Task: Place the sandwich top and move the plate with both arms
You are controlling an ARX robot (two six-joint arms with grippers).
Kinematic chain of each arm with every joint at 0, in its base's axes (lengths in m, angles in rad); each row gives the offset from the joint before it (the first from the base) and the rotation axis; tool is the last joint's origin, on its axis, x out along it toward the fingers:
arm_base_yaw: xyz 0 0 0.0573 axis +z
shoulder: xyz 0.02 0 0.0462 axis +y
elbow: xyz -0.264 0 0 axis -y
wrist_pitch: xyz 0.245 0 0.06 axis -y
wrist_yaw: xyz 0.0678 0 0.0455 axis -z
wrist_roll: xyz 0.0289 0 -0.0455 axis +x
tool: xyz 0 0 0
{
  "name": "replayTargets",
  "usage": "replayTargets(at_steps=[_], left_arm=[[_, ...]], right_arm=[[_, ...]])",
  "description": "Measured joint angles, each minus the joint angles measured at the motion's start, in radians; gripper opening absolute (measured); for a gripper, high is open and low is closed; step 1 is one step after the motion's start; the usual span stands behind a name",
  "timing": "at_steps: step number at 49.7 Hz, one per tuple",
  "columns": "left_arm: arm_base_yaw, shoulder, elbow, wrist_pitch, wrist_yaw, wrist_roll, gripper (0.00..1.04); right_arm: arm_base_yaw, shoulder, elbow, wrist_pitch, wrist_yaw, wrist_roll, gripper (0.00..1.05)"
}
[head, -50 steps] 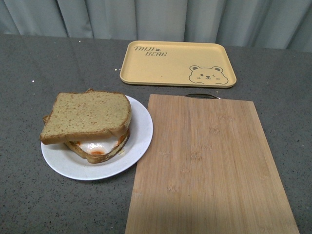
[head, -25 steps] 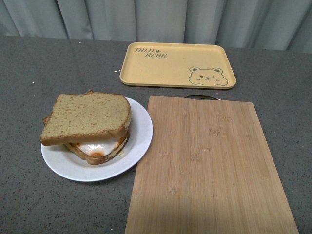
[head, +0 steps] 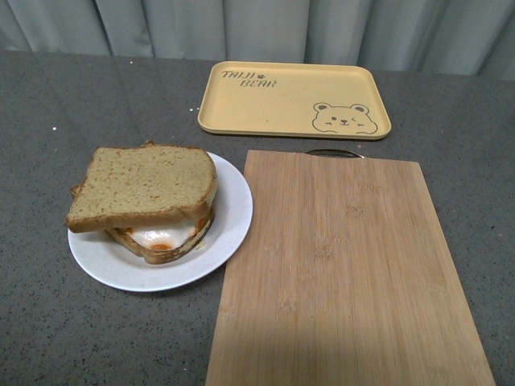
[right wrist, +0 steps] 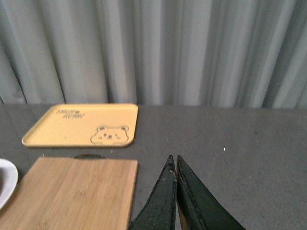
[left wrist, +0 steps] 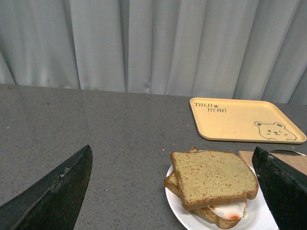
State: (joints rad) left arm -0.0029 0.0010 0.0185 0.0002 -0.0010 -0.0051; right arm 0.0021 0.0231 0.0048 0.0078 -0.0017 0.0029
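The sandwich top (head: 145,186), a plain tan-brown slice, lies tilted on the egg-bearing slice (head: 165,239) on the white plate (head: 229,233), at the left of the front view. From the left wrist view, the sandwich top (left wrist: 211,177) and plate (left wrist: 180,211) sit between the wide-apart fingers of my open left gripper (left wrist: 175,163), which hangs short of them. My right gripper (right wrist: 173,160) is shut, empty, over bare tabletop beside the board. Neither gripper appears in the front view.
A bamboo cutting board (head: 346,273) lies right of the plate, its edge almost touching the rim. A yellow bear tray (head: 294,100) sits behind the board. Grey curtains (head: 257,28) close off the far edge of the grey speckled table (head: 48,121).
The whole front view has shifted slightly upward in the picture; the sandwich, plate, board and tray keep their places relative to one another.
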Motion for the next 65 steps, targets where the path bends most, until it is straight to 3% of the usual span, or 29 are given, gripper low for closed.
replayTargets(at_steps=[10, 21, 25, 32, 45, 65], left_arm=[[0.0, 0.0, 0.0, 0.0, 0.001, 0.0, 0.98], [0.004, 0.011, 0.006, -0.02, 0.012, -0.016, 0.98], [-0.001, 0.192, 0.093, -0.246, 0.046, -0.163, 0.98], [-0.095, 0.49, 0.124, -0.153, 0.034, -0.41, 0.98], [-0.142, 0.952, 0.168, 0.129, 0.053, -0.646, 0.98], [-0.2, 1.524, 0.262, 0.443, 0.084, -0.85, 0.98]], right_arm=[[0.0, -0.018, 0.0, -0.006, 0.0, -0.002, 0.02], [0.0, -0.019, 0.0, -0.006, 0.0, -0.002, 0.51], [0.0, -0.019, 0.0, -0.006, -0.001, -0.002, 0.69], [0.0, -0.019, 0.0, -0.006, 0.0, 0.0, 0.97], [0.0, -0.019, 0.0, -0.006, 0.0, -0.001, 0.95], [0.0, -0.019, 0.0, -0.006, 0.0, -0.001, 0.95]])
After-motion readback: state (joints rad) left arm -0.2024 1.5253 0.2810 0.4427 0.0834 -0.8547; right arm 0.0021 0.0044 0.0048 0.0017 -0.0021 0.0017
